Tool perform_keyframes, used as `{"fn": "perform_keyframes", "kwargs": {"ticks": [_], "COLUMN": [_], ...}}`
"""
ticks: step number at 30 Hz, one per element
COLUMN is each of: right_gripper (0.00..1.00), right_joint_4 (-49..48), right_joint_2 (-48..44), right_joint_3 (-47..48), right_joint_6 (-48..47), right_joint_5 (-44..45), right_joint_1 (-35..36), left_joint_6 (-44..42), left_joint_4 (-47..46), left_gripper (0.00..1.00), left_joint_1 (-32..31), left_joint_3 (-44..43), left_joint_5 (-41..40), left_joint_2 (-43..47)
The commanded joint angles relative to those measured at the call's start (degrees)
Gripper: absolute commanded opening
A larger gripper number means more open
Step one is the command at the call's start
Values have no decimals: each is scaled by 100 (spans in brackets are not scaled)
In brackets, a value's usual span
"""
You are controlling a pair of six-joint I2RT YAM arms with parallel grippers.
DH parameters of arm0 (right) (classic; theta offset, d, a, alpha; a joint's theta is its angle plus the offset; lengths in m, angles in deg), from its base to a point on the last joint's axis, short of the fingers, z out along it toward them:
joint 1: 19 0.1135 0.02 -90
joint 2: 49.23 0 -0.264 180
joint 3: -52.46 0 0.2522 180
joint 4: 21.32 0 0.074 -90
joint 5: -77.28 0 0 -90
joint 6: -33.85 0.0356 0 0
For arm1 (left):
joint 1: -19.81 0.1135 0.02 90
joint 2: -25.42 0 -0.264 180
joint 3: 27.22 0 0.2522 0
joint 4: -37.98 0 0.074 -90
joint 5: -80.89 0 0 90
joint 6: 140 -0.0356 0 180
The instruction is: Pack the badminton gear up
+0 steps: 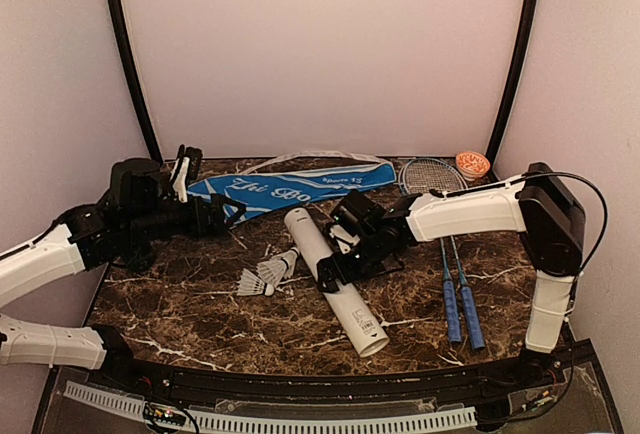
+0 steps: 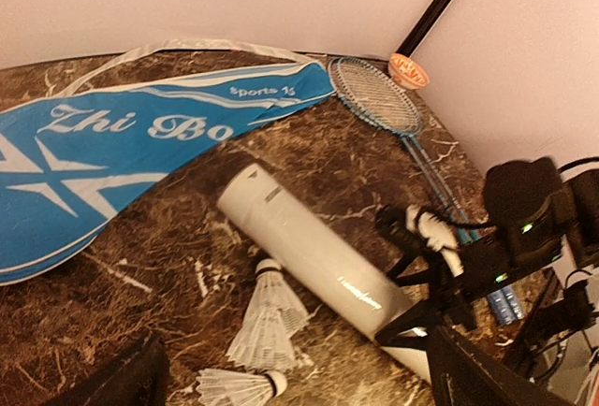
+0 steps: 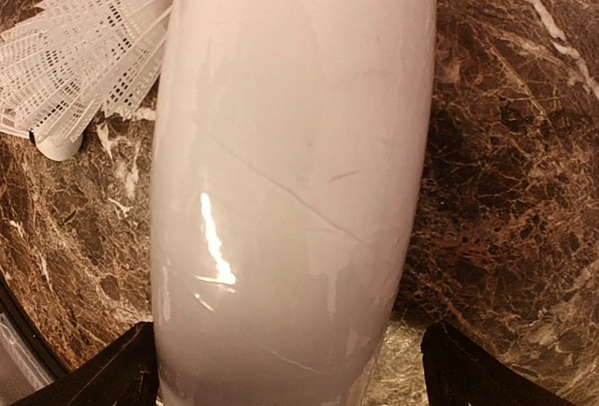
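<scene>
Marble, dark brown with white veins, tops the desk [image 1: 200,319], which is closed in by pale bare walls [image 1: 320,44] and two black poles [image 1: 128,64] curving up at the back corners. The right pincer [image 1: 335,272] stands wide, and the long white tube [image 1: 362,324] lies flat on the desk between its fingers; whether they touch it cannot be told. Two white shuttlecocks [image 1: 268,274] lie just to that pincer's left, and the two blue-handled rackets [image 1: 458,304] lie side by side to its right, heads toward the back wall. The left pincer [image 1: 232,216] is also wide and holds nothing, hanging at the near edge of the blue cover [image 1: 300,186], which stretches along the back of the desk. Only the top view takes in both arms and the whole layout. The left wrist view makes the cover's white lettering and strap readable, and shows a small orange-patterned bowl [image 2: 408,71] in the far corner beyond the racket heads. The right wrist view is filled by the tube's glossy, creased skin, with one shuttlecock's skirt beside it.
</scene>
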Motion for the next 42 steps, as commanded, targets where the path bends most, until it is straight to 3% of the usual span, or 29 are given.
{"fn": "perform_keyframes", "kwargs": {"ticks": [1, 6, 19, 25, 31, 39, 42], "right_gripper": [96, 94, 79, 71, 67, 66, 68], "right_joint_4": [-387, -520, -581, -1105, -2296, -4425, -4818], "right_joint_2": [66, 88, -177, -704, -1584, -2681, -2943], "right_joint_3": [-178, -324, -473, -786, -1610, -2424, -2510], "right_joint_6": [266, 373, 707, 984, 1455, 2246, 2447], "right_joint_5": [-101, -75, -41, -245, -421, -421, 9], "right_joint_1": [4, 4, -30, -187, -394, -716, -714], "left_joint_6": [331, 751, 1248, 1280, 889, 435, -32], "left_joint_4": [387, 609, 54, -151, -229, -1085, -1272], "left_gripper": [99, 99, 99, 99, 99, 99, 99], "left_joint_1": [-31, -57, -84, -80, -79, -182, -581], "left_joint_3": [-1245, -2005, -3018, -2692, -2182, -828, -455], "left_joint_5": [637, 1201, 2001, 1900, 1757, 2051, 1593], "left_joint_2": [-372, -807, -1358, -1244, -946, -378, -183]}}
